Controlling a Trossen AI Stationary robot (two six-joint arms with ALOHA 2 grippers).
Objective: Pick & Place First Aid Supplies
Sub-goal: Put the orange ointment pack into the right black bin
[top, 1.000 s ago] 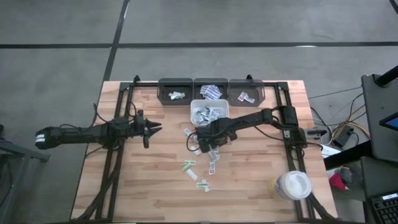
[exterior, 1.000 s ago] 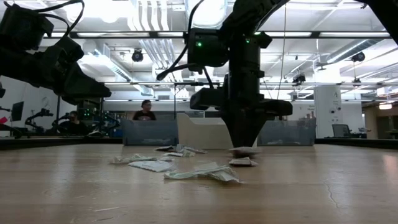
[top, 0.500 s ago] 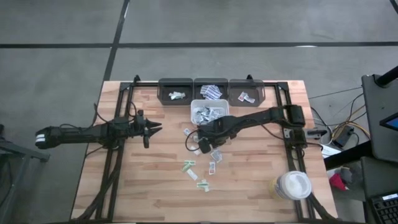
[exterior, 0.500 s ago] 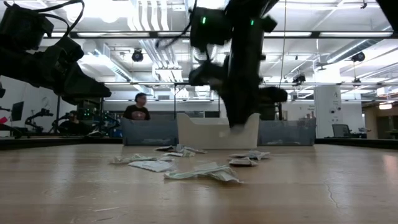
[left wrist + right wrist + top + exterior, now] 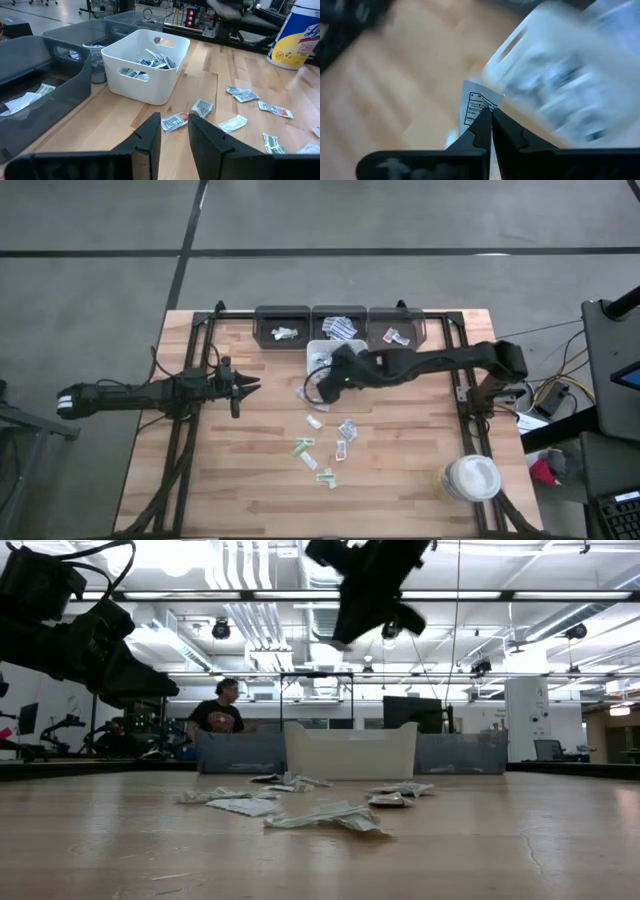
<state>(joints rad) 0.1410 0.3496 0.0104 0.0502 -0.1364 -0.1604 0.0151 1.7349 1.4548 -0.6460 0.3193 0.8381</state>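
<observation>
We have the right gripper (image 5: 490, 117) lifted clear of the table, its fingers pinched together on the corner of one white sachet (image 5: 476, 107) with blue-grey print, which hangs from the tips. In the high view that gripper (image 5: 335, 370) sits at the near edge of the white bin (image 5: 318, 350), the arm reaching in from the right side of the table. The left gripper (image 5: 172, 135) waits above the table's left half, fingers apart with nothing between them, pointing toward the white bin (image 5: 150, 70).

The rest of the supplies lie loose on the wooden table (image 5: 220, 480): a scatter of sachets (image 5: 330, 435) just in front of the white bin, some greenish, more already inside it. Three dark bins (image 5: 340, 325) stand in a row behind it, each holding a few pieces. A white round tub (image 5: 470, 478) stands well apart near the right front corner.

Our worry is the grip. We judge that the fingers hold only a thin corner of the sachet, so a quick swing could let it slip or flutter out before it is over a bin. If it is released at the white bin's rim it may catch on the wall and fall outside. We cannot tell which bin suits this piece, so a wrong drop is also possible
</observation>
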